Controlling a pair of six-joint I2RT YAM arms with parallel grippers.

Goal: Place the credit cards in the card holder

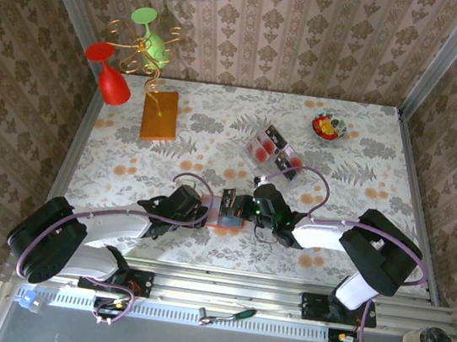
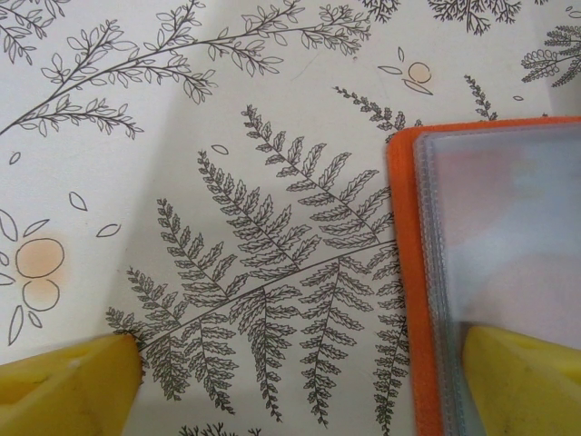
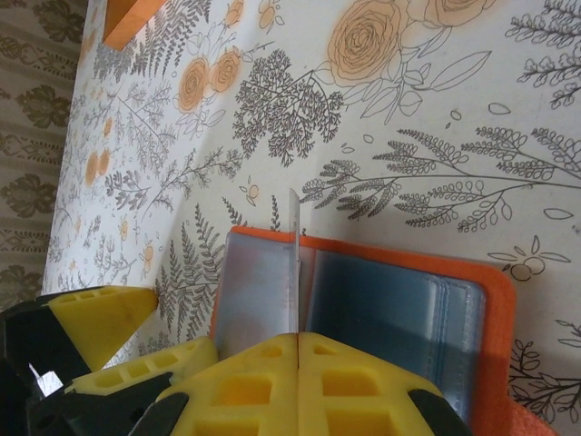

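No print can be read; the white marks on the loose credit cards (image 1: 261,148) are too small. Both arms reach low from the near edge and meet nose to nose over the middle of the floral tablecloth (image 2: 227,136). The right gripper (image 3: 298,338) is clamped on one credit card (image 3: 293,263), held upright on its edge over the card holder (image 3: 390,309). The holder lies opened flat, grey-blue inside up, directly under those fingertips. The left gripper (image 2: 290,391) is spread wide at the holder's 9 o'clock side, with one yellow finger (image 2: 522,381) on the clear sleeves and the other over the cloth. In the top view the holder sits at 6 o'clock from the cloth's centre, with the loose cards at its 1 o'clock.
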